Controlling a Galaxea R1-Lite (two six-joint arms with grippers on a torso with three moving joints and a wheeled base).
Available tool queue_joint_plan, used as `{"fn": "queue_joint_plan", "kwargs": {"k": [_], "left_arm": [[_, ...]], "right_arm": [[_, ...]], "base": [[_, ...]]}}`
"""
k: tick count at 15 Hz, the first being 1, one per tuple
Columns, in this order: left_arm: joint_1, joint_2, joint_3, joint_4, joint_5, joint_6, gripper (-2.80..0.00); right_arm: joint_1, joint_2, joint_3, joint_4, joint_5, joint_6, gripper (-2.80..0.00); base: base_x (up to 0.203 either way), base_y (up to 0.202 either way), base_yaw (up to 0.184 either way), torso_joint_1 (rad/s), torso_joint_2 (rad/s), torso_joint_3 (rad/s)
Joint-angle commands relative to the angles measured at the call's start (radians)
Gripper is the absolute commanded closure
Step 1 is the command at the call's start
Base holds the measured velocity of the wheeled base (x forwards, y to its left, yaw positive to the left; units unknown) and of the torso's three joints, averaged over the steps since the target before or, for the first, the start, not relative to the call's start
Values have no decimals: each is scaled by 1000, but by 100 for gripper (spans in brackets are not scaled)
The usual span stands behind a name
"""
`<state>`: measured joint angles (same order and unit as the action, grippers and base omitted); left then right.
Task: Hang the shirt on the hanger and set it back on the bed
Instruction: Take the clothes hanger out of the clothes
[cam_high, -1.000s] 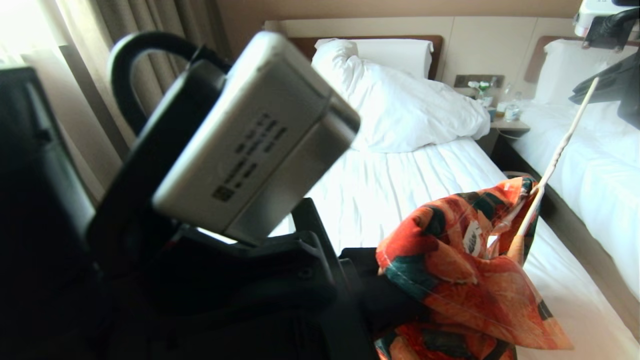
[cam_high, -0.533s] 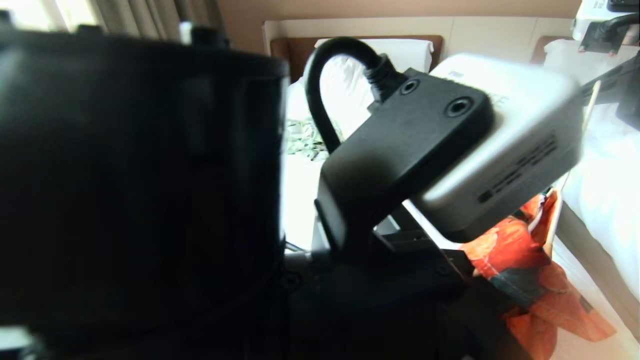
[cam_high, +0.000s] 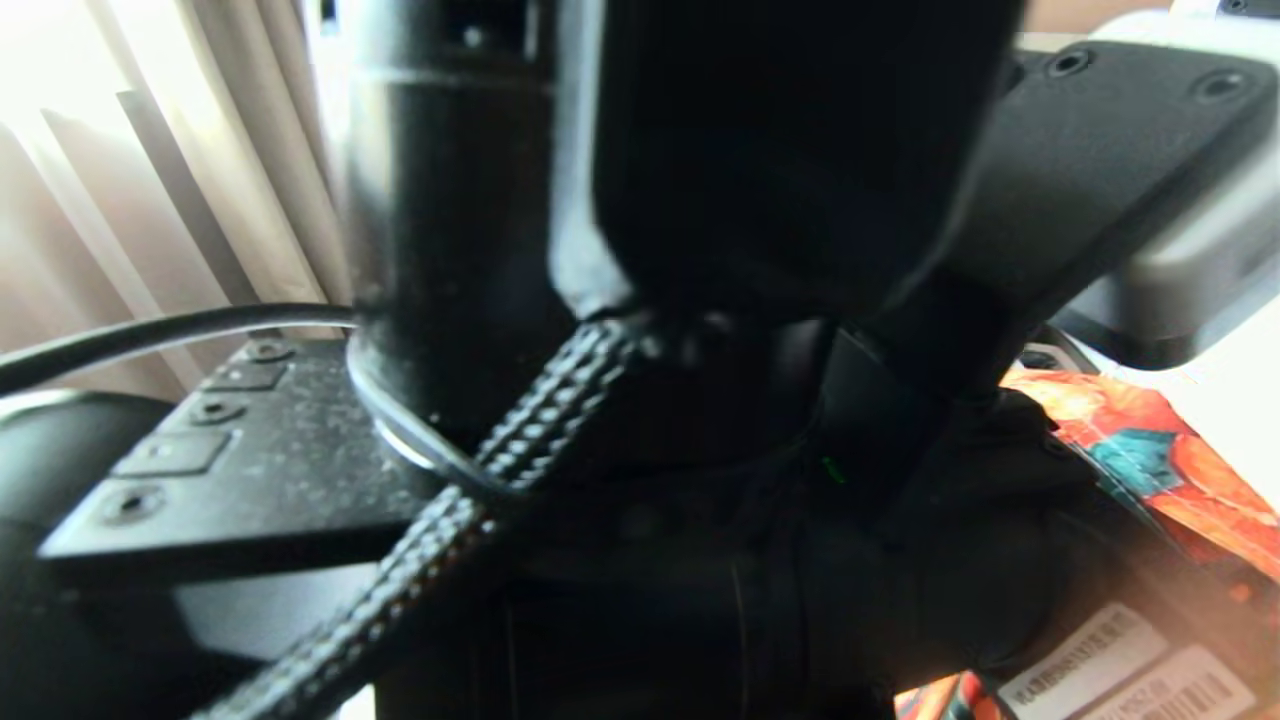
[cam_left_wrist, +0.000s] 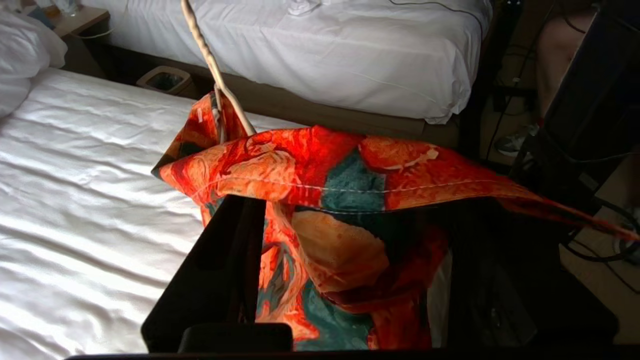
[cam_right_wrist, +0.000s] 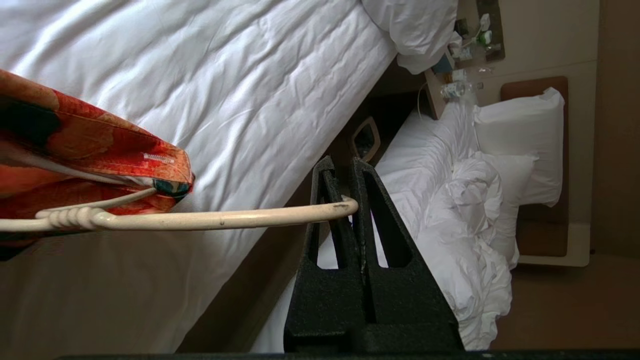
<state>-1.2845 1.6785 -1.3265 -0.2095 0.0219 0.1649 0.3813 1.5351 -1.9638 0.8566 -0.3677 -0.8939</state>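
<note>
The shirt (cam_left_wrist: 350, 165), orange flowers on dark green, hangs bunched from the hanger (cam_left_wrist: 210, 60) above the bed (cam_left_wrist: 75, 200). My left gripper (cam_left_wrist: 350, 205) is open, its fingers (cam_left_wrist: 220, 270) wide apart, with a fold of the shirt sagging between them. My right gripper (cam_right_wrist: 341, 165) is shut on the hanger's (cam_right_wrist: 200, 219) cream hook, holding it up, and the shirt's collar (cam_right_wrist: 100, 150) sits at the hanger's twisted neck. In the head view my left arm (cam_high: 700, 250) blocks nearly everything; only a strip of the shirt (cam_high: 1150, 450) shows at the right.
A second white bed (cam_left_wrist: 350, 50) stands beyond a narrow aisle holding a waste bin (cam_left_wrist: 165, 80). The nightstand (cam_right_wrist: 450, 75) carries bottles. Curtains (cam_high: 150, 200) hang to the left. A person's leg (cam_left_wrist: 555, 50) and cables show by the second bed's foot.
My left arm has swung across the head camera, now covering the bed and hanger. The shirt shows only at the right edge.
</note>
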Motion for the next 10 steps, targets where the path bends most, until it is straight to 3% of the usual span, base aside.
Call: {"fn": "queue_joint_plan", "kwargs": {"k": [1,7,10], "left_arm": [[-10,29,-60,23,0,1,-280],[22,46,-104,43,-4,7,-280],[50,61,-138,-95,0,58,-280]], "right_arm": [[7,-3,0,6,6,3,0],[-36,-23,10,10,26,2,0],[-48,-27,36,13,92,32,0]], "base": [[0,0,0,0,0,0],[0,0,0,0,0,0],[0,0,0,0,0,0]]}}
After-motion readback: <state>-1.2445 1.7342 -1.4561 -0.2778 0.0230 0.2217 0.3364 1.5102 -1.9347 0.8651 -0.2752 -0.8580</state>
